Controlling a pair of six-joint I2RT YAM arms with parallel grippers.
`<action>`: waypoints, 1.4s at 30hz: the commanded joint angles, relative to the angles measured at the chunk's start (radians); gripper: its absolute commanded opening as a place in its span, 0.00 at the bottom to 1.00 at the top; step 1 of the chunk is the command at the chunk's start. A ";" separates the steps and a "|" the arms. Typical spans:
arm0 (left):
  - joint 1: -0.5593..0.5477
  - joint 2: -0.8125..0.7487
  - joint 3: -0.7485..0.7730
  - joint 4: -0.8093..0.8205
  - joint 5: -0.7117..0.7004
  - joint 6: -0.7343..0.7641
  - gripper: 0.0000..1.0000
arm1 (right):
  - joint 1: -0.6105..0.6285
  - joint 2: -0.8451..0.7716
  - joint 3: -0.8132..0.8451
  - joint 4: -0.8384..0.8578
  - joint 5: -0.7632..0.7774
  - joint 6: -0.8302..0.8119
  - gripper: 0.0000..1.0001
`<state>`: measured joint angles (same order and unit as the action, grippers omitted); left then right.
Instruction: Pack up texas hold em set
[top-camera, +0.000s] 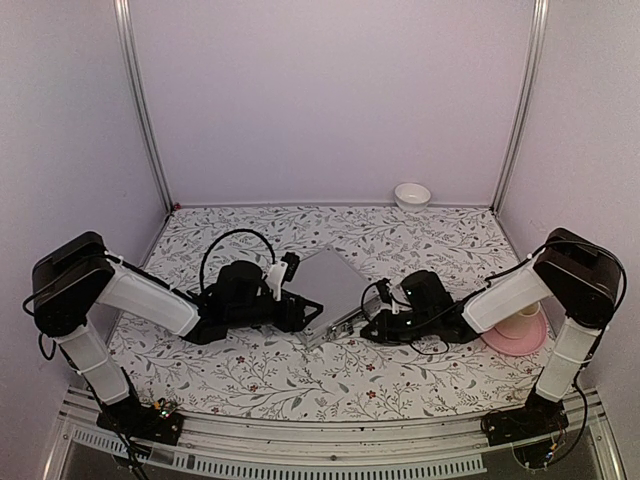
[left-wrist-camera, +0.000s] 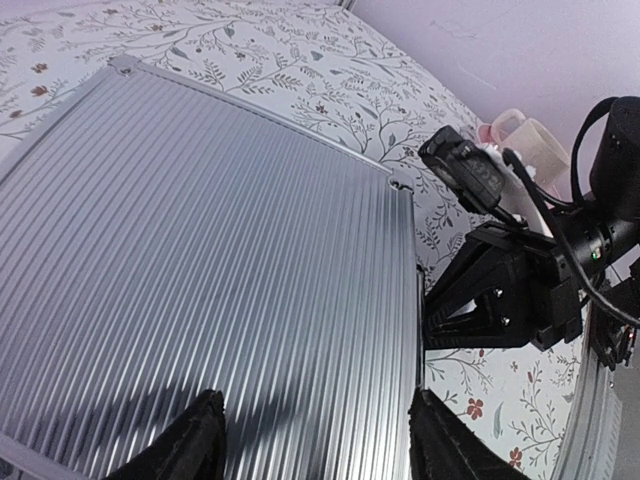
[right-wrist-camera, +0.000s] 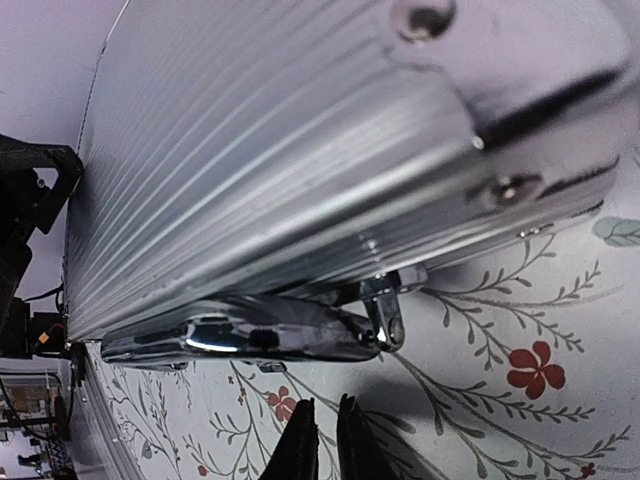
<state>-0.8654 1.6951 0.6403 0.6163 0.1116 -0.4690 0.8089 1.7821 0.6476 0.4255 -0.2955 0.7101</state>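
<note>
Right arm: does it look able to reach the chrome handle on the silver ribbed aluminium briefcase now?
Probably yes: the chrome handle lies just ahead of the right gripper, with only bare floral tabletop between. The fingers look nearly shut, so they would need opening first.

Top view overhead, far; both wrist views close, opposite sides, sharing briefcase.

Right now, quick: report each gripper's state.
Left gripper: open, over the case lid, holding nothing.
Right gripper: shut, empty, by the handle.
</note>
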 joint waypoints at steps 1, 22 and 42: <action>0.012 -0.008 -0.011 -0.008 0.004 -0.003 0.63 | 0.021 0.013 0.033 -0.019 -0.019 -0.020 0.06; 0.011 -0.005 -0.016 -0.005 0.006 -0.005 0.63 | 0.044 0.126 0.122 -0.001 0.005 -0.001 0.04; 0.010 0.001 -0.089 0.009 0.035 -0.038 0.50 | 0.062 0.189 0.143 0.113 0.070 0.175 0.04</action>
<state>-0.8654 1.6924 0.5926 0.6827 0.1204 -0.4828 0.8631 1.9221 0.7795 0.4679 -0.2966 0.7948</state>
